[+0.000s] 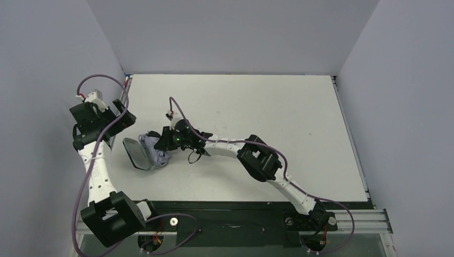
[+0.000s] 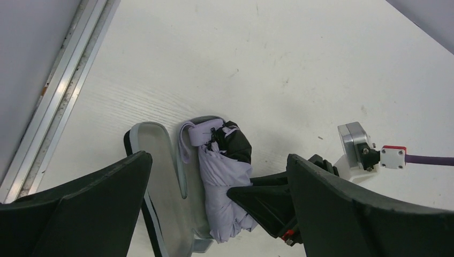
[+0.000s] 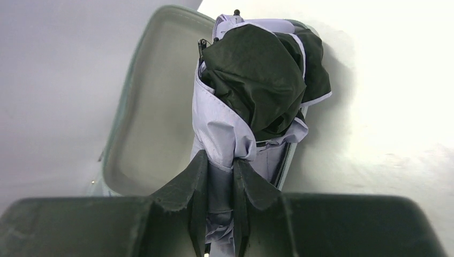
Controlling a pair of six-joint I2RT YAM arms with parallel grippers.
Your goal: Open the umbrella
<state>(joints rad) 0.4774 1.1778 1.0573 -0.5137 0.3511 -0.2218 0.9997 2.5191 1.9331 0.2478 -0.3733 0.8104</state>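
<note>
A folded umbrella (image 3: 235, 107) lies along one side of an open, pale grey clamshell case (image 2: 160, 176) on a white table (image 1: 267, 107), its lavender-white canopy bunched and its black inner side spilling out at the end farthest from the arm that grips it. The right gripper (image 3: 220, 160) is pinched narrow on the lavender fabric at the umbrella's near end, and a fold of cloth is squeezed between its two dark fingers (image 3: 187, 187). This arm reaches in low across the table from the side of the case where the umbrella rests. The other half of the case lies bare beside the bundle, showing its shallow interior and grey rim. The left gripper (image 2: 218, 159) hangs above the case with its jaws spread wide. It touches nothing, and its wrist camera looks down on both the case and the bundle between its two broad black fingers (image 2: 96, 198). In the overhead view the case sits between the left arm and the umbrella, near the table's left side. A purple cable (image 2: 428, 159) runs away from the right wrist on the side away from the case. The umbrella's shaft and handle cannot be made out in any view.
</note>
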